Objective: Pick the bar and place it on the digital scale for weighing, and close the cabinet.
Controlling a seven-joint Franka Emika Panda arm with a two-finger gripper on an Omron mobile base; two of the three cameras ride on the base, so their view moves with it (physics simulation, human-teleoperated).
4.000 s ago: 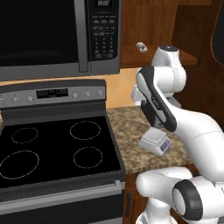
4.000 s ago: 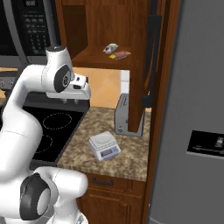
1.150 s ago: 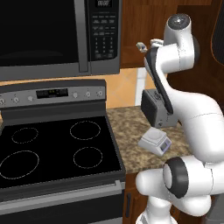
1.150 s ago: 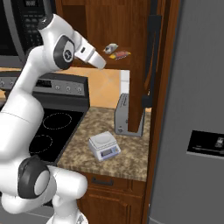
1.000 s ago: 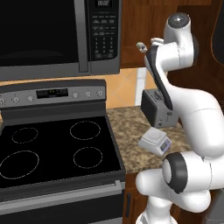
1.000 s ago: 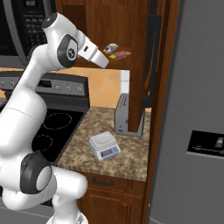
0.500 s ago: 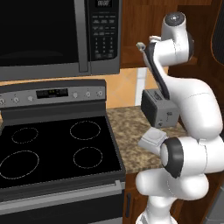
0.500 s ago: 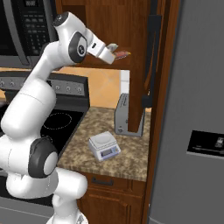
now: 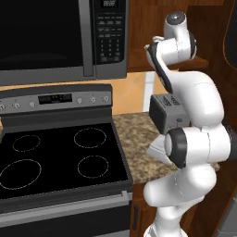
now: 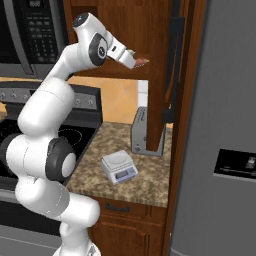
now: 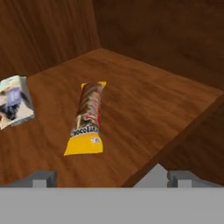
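bar (image 11: 89, 118) flat on cabinet (image 11: 144, 105) shelf, brown-red w/ yellow ends; end effector (image 11: 107, 177) spread, empty.

White arm (image 9: 192, 99) raised before cabinet (image 9: 210, 28); toaster (image 9: 167, 112) on counter (image 9: 136, 146), stove (image 9: 58, 157) beside.

Both base cams sit behind the arm – L and R – looking fwd/down, sharing the counter (image 10: 150, 175) and toaster (image 10: 141, 131). Hand cam – close above the cabinet (image 11: 131, 100) shelf.

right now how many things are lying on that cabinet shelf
2: the bar lies mid-shelf, and a pale packet sits beside it at the hand view's left edge. More may be hidden outside the view.
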